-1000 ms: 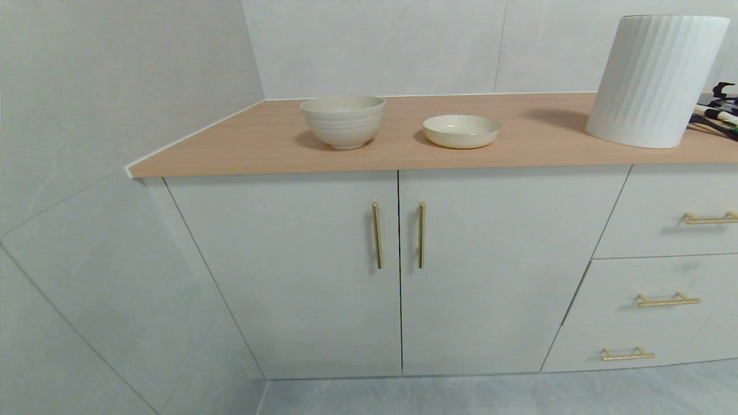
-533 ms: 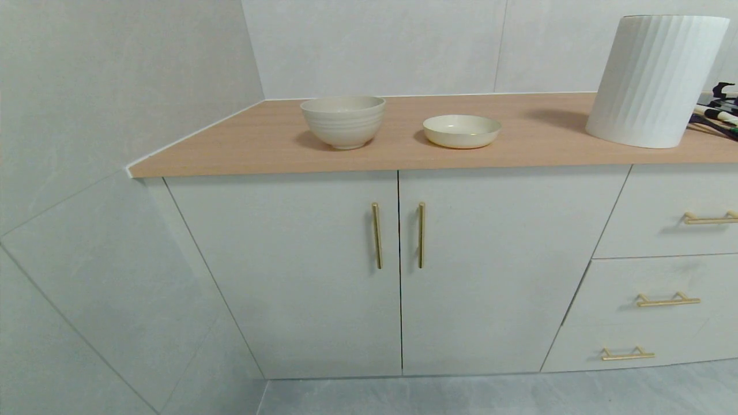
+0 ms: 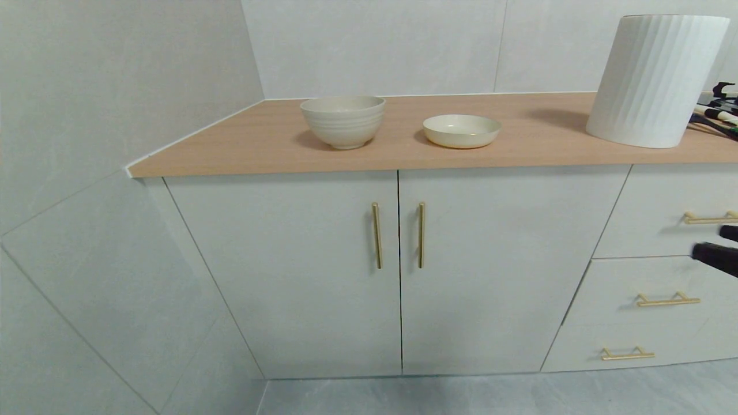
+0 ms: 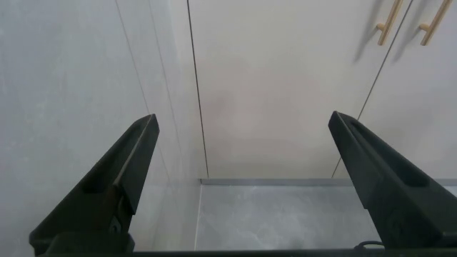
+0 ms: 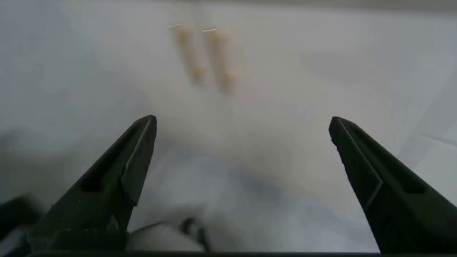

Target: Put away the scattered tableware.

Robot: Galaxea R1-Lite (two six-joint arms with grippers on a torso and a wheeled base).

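Note:
A deep cream bowl (image 3: pixel 343 121) and a shallow cream dish (image 3: pixel 461 131) stand side by side on the wooden countertop (image 3: pixel 230 144). My right gripper (image 3: pixel 712 245) shows at the far right of the head view, in front of the drawers and well below the counter. In the right wrist view it (image 5: pixel 243 178) is open with nothing between its fingers, facing the two gold door handles (image 5: pixel 207 53). My left gripper (image 4: pixel 243 178) is open and holds nothing. It hangs low, facing the left cabinet door (image 4: pixel 285 86) near the floor.
A tall white ribbed cylinder (image 3: pixel 657 80) stands at the counter's right end, with dark utensils (image 3: pixel 718 109) behind it. Two doors with vertical gold handles (image 3: pixel 376 235) are shut. Three drawers (image 3: pixel 669 300) lie to the right. A tiled wall (image 3: pixel 86 173) closes off the left.
My right gripper has come into the head view at its right edge, in front of the drawers. The bowl and the dish have not moved.

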